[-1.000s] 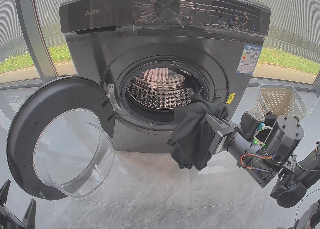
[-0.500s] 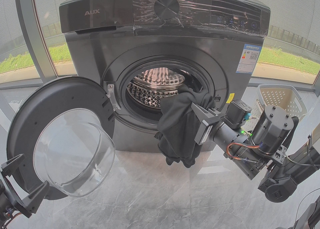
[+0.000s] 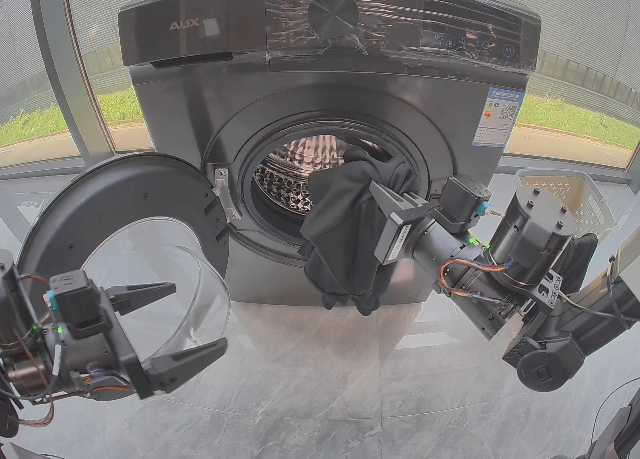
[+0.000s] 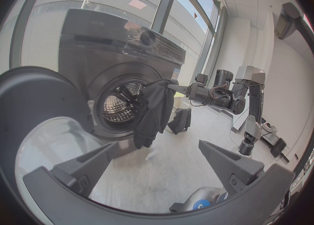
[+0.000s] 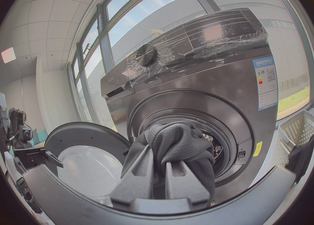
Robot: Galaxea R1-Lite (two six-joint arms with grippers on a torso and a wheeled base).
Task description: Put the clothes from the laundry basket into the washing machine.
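Now nearer the drum [image 3: 300, 170], right end effector [image 3: 377, 190] with black garment [image 3: 340, 233].

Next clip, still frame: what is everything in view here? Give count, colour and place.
washing machine: 1, dark grey, centre
door: 1, dark grey with clear bowl, open, on the robot's left
drum: 1, silver, inside the port
held garment: 1, black, at the port, hanging down past its rim
laundry basket: 1, white, floor right of the machine
second garment: 1, black, draped over the basket
floor: grey marble
left gripper: open, low before the door
right gripper: shut on the held garment
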